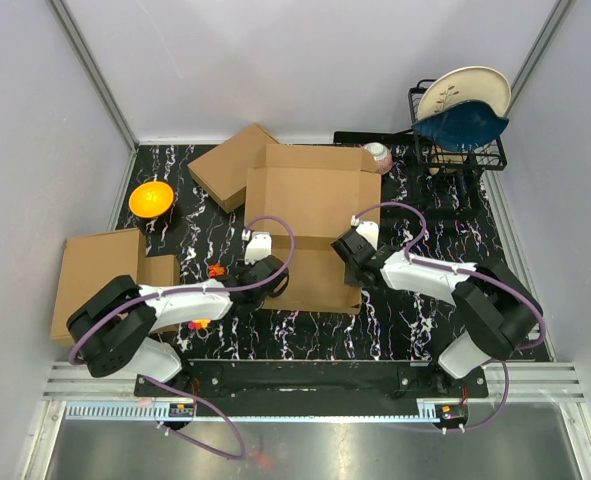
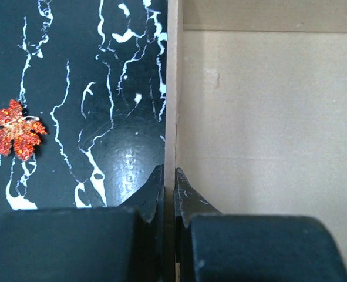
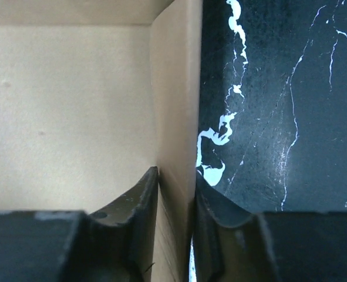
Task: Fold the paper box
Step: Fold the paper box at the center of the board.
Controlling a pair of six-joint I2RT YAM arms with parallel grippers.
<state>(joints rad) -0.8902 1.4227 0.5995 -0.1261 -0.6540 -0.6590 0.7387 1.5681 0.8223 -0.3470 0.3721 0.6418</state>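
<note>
Table top (image 1: 425,300) is black stone-look with white veining, glossy under the lamp in the left wrist view; plain pale walls (image 1: 275,60) on three sides, ribbed metal rail (image 1: 305,372) along the near edge by the arm bases. Brown corrugated die-cut paper box (image 1: 310,205) lies open at the table's centre, base flat, both side walls raised. Left gripper (image 2: 168,176) pinched tight on the box's thin left wall. Right gripper (image 3: 177,173) straddles the thicker right wall, jaws narrow; inner finger on the cardboard, a sliver of table shows by the outer one, and I cannot tell whether it presses. Red-orange glitter leaf (image 2: 12,130) lies on the table just left of the box. Smaller plain brown cardboard box (image 1: 230,165) at far left of it, orange bowl (image 1: 151,198) beyond that, flat tan cardboard slab (image 1: 95,275) at the left edge. Black wire dish rack (image 1: 475,160) in the far right corner holds a cream plate (image 1: 465,88) and a dark blue bowl (image 1: 462,125).
</note>
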